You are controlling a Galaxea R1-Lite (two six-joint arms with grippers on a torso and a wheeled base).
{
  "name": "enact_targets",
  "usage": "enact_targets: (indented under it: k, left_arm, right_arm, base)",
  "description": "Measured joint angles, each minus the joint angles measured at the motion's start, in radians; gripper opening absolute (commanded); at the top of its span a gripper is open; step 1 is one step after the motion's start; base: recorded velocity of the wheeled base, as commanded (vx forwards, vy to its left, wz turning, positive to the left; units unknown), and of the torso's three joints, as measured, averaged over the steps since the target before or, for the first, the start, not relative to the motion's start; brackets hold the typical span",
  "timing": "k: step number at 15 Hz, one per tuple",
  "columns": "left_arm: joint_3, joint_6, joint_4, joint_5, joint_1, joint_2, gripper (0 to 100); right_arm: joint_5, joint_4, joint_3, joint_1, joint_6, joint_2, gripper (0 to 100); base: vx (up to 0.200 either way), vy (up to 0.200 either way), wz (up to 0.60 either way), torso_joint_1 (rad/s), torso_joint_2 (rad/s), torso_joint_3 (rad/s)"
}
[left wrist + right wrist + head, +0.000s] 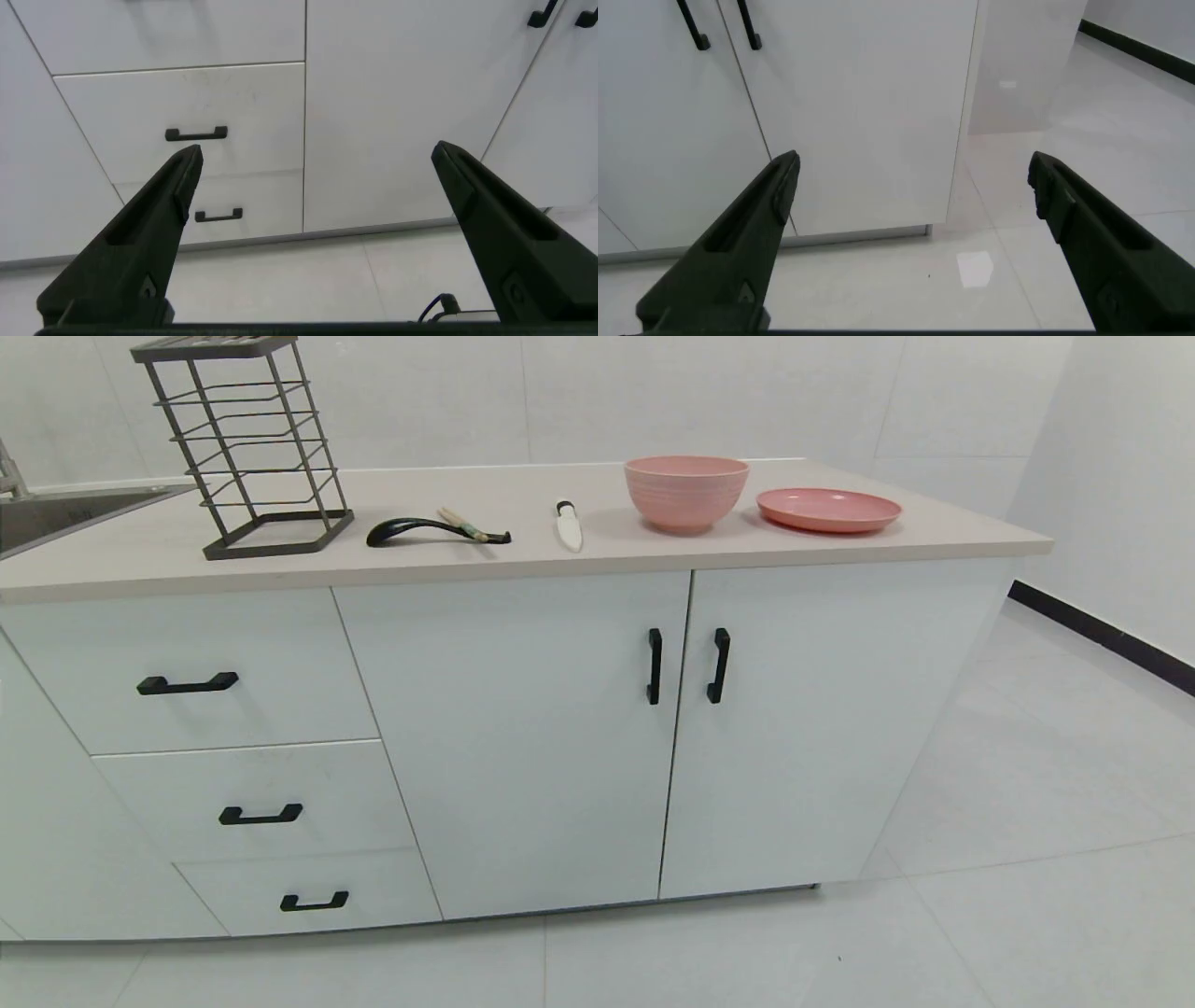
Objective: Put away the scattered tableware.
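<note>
Head view from across the floor: the tableware lies spread along the counter [523, 558]. A black ladle [420, 530] lies beside the wire rack [245, 448], and a pair of chopsticks [459, 521] lies against its handle. A small white knife [569, 525] sits near the middle. A pink bowl [686, 492] and a pink plate [828, 510] stand just beside each other toward the right end. A sink [56, 513] lies at the far left.

Both arms hang low, at cupboard height. The left gripper [316, 152] has its jaws wide apart and faces the drawers [177, 103]. The right gripper [913, 161] is likewise spread and holds nothing, in front of the right-hand door [859, 103].

As I judge it, nothing is put away yet and the step in hand is the approach. To do it well, the robot should close in squarely and lift the arms above the counter edge before reaching. The plate looks the natural first pick for the right arm. Its low rim calls for a shallow pinch at the near edge rather than a grab from above. The ladle and chopsticks lie touching, so lifting one could drag the other.
</note>
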Motion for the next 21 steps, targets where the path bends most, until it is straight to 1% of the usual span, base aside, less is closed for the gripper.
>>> enact_targets:
  k: [3,5,7,10,13,16,18,21]
  left_arm:
    - [0.0,-0.001,0.0,0.0,0.0,0.0,100]
    - [0.0,-0.001,0.0,0.0,0.0,0.0,100]
    - [0.0,-0.003,0.0,0.001,-0.001,0.0,100]
    - [0.0,-0.004,-0.001,0.001,0.0,0.0,100]
    - [0.0,-0.004,-0.001,0.001,0.0,0.0,100]
    - [0.0,-0.009,-0.002,0.0,-0.001,0.0,100]
    - [0.0,-0.01,-0.002,-0.002,-0.001,0.0,100]
    - [0.0,-0.01,-0.002,-0.003,-0.001,0.0,100]
  right_arm:
    - [0.001,-0.022,-0.004,0.0,0.002,0.0,100]
    - [0.003,-0.056,-0.077,-0.001,0.005,0.007,100]
    - [0.033,-0.051,-0.155,0.011,0.004,0.057,100]
    - [0.125,-0.049,-0.227,0.068,0.001,0.2,100]
    - [0.18,-0.052,-0.276,0.146,0.0,0.374,100]
    - [0.193,-0.053,-0.313,0.244,0.0,0.517,100]
    - [0.194,-0.066,-0.339,0.287,-0.001,0.596,100]
    - [0.194,-0.171,-0.381,0.326,-0.002,0.761,100]
  base:
    - [0.0,0.0,0.0,0.0,0.0,0.0]
    - [0.0,0.0,0.0,0.0,0.0,0.0]
    - [0.0,0.0,0.0,0.0,0.0,0.0]
    - [0.0,0.0,0.0,0.0,0.0,0.0]
    - [0.0,0.0,0.0,0.0,0.0,0.0]
    - [0.0,0.0,0.0,0.0,0.0,0.0]
    - [0.0,0.0,0.0,0.0,0.0,0.0]
    - [0.0,0.0,0.0,0.0,0.0,0.0]
